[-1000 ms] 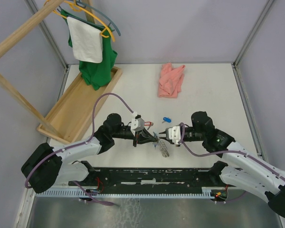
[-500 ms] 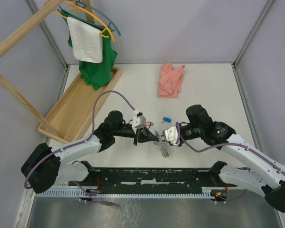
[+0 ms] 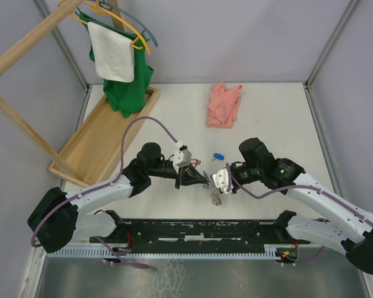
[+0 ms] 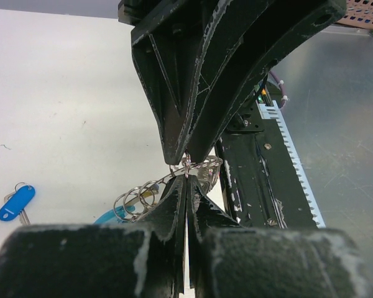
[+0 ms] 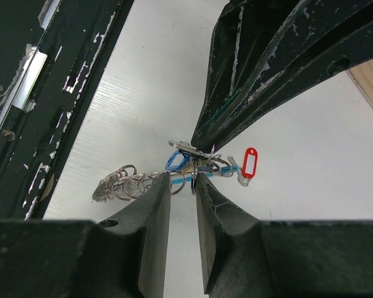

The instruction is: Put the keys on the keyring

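My left gripper (image 3: 198,178) is shut on a thin ring of the keyring (image 3: 215,196), a chain of silvery rings that hangs down toward the table. In the left wrist view the gripper (image 4: 186,177) pinches that ring at its tips, with the ring chain (image 4: 137,197) beside it. My right gripper (image 3: 210,180) faces it. In the right wrist view the gripper (image 5: 182,177) is slightly apart around a hanging ring, empty. A red-tagged key (image 5: 251,162) lies on the table and a blue tag (image 5: 176,161) hangs in the cluster. A blue-tagged key (image 3: 218,156) also lies on the table.
A pink cloth (image 3: 224,104) lies at the back centre. A wooden tray (image 3: 102,139) sits at the left, under a green garment and white towel (image 3: 121,62) on hangers from a wooden rack. A black rail (image 3: 199,228) runs along the near edge.
My right arm has turned its gripper slightly at the ring cluster held by the left gripper. The left gripper has shifted slightly and still holds the ring.
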`<move>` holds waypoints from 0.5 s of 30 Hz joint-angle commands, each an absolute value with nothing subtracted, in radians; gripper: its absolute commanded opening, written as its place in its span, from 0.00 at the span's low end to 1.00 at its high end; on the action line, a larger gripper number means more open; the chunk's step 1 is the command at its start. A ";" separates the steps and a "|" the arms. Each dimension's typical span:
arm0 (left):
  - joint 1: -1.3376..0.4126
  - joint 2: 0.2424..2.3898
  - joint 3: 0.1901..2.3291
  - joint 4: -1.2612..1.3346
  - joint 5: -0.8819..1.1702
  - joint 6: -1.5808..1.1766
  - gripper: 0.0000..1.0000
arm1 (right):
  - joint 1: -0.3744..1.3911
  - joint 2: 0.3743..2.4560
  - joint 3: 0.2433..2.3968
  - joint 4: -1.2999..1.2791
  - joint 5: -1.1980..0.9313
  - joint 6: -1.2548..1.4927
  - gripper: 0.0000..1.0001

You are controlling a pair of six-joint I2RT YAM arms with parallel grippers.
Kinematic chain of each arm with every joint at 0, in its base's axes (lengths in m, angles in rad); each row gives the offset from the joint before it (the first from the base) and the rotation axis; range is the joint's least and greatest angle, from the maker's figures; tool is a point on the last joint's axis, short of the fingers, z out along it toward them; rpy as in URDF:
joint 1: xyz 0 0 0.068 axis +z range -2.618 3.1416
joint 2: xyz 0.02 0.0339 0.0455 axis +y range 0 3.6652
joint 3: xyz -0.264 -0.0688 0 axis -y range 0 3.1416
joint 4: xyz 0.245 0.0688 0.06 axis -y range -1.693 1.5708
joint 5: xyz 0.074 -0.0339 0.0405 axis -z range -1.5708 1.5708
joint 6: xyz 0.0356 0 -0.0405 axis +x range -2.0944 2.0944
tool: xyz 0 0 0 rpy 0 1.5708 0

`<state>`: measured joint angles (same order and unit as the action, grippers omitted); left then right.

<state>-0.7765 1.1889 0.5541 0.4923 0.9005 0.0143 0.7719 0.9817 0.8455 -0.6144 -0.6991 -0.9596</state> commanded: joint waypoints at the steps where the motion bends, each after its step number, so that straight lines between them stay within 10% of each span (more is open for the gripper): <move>1: -0.781 1.182 0.602 0.502 0.933 0.012 0.03 | 0.781 0.982 0.891 -0.597 -0.678 -0.986 0.30; 15: -0.785 1.165 0.596 0.432 0.900 0.005 0.03 | 0.782 0.948 0.861 -0.492 -0.669 -0.900 0.01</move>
<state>-0.7807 1.1893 0.5640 0.4534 0.9020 0.0147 0.7769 0.9829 0.8471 -0.5976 -0.6708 -0.9554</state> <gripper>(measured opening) 0.033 0.016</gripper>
